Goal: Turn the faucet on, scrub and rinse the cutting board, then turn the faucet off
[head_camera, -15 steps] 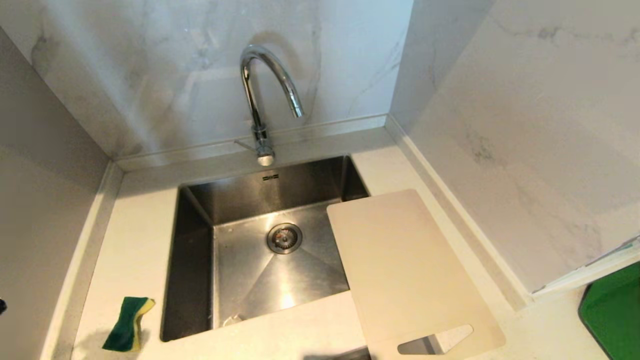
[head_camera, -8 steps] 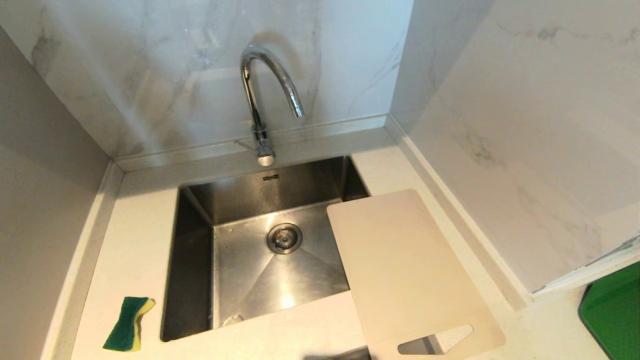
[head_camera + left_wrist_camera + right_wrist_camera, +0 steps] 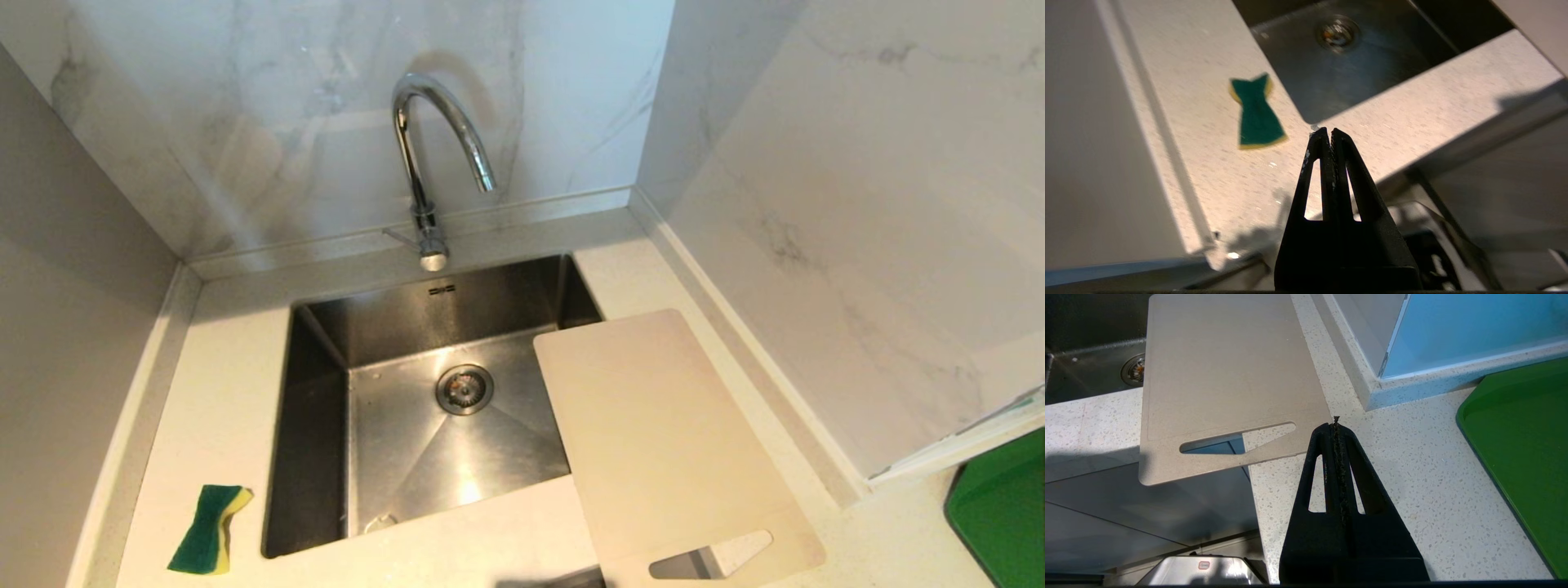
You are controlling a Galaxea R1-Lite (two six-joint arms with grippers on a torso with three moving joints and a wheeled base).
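Head view shows the cutting board (image 3: pixel 665 441) lying on the table (image 3: pixel 220 400), one end over the sink (image 3: pixel 310 408), whose bowl holds only its drain (image 3: pixel 464 389). The faucet (image 3: pixel 424 163) stands behind the sink, and a green sponge (image 3: pixel 208 529) lies on the table beside it. The left gripper (image 3: pixel 1329 131) and right gripper (image 3: pixel 1336 424) hang over the table's front edge, jaws pressed together, holding nothing.

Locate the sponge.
In the head view, the green-and-yellow sponge lies on the countertop to the left of the sink, near its front corner.

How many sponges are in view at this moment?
1. The green and yellow sponge lies on the counter left of the sink, near its front corner. None elsewhere in view.
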